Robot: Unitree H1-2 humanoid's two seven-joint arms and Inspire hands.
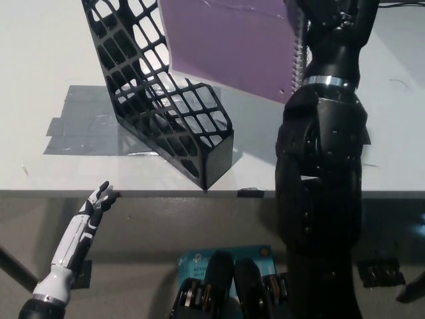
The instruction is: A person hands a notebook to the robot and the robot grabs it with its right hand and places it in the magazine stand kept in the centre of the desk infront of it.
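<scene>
A purple spiral-bound notebook (229, 43) hangs in the air at the top of the head view, above and just right of the black mesh magazine stand (159, 100). My black right arm rises along the notebook's spiral edge, and my right hand (325, 16) at the top edge is shut on that edge, partly cut off by the frame. The stand sits tilted on the white desk (40, 60), its open top toward the notebook. My white left hand (99, 199) rests low at the lower left, below the desk's front edge, fingers apart and holding nothing.
Grey tape patches (80, 123) lie on the desk under and left of the stand. A small black clip (250, 193) sits on the desk's front edge. A teal label (226, 259) shows below the desk.
</scene>
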